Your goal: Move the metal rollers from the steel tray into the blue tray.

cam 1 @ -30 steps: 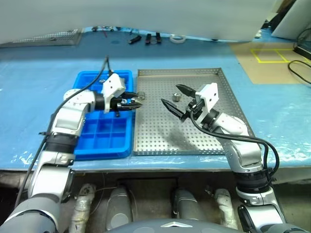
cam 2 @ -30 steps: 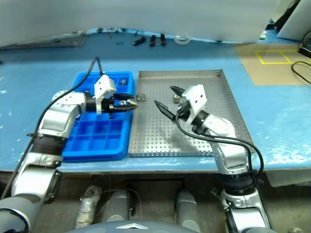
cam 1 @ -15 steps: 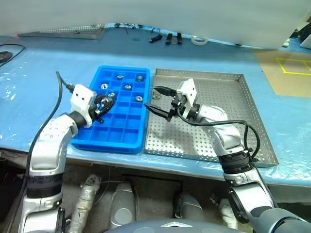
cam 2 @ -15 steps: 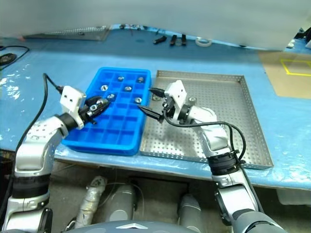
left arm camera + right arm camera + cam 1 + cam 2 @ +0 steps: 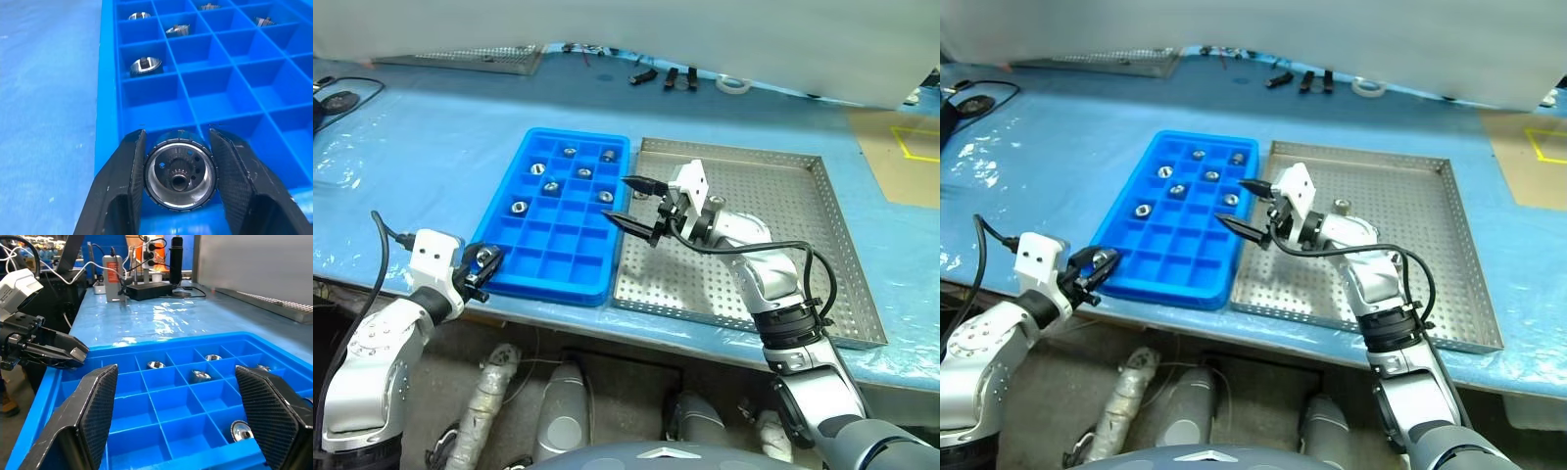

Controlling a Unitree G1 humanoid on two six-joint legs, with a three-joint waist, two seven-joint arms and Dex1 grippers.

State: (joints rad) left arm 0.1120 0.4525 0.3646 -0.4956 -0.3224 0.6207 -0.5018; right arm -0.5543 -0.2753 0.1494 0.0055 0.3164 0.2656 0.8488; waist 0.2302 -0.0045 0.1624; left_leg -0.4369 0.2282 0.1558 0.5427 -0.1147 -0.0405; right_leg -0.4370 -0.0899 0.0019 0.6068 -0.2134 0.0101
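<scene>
**Op:** Left gripper (image 5: 480,271) in my head views pinches a metal roller (image 5: 487,258) at the blue tray's (image 5: 509,284) near-left corner, right at the rim. If I let go here it should fall inside.

**Annotator:** Other rollers?

**Op:** Seven already sit in far cells, e.g. one roller in a cell (image 5: 520,207). Steel tray (image 5: 822,294) looks empty apart from one by the right wrist (image 5: 1340,205) and one by the right gripper's fingers.

**Annotator:** Left wrist view?

**Op:** Fingers (image 5: 120,188) clamp the roller (image 5: 179,175) over the tray's near-left corner cell, so it should drop in.

**Annotator:** Right wrist view?

**Op:** Right gripper (image 5: 183,416) spread wide, empty, over the tray's border. Left one (image 5: 51,351) is well apart; the arms shouldn't clash.
</scene>
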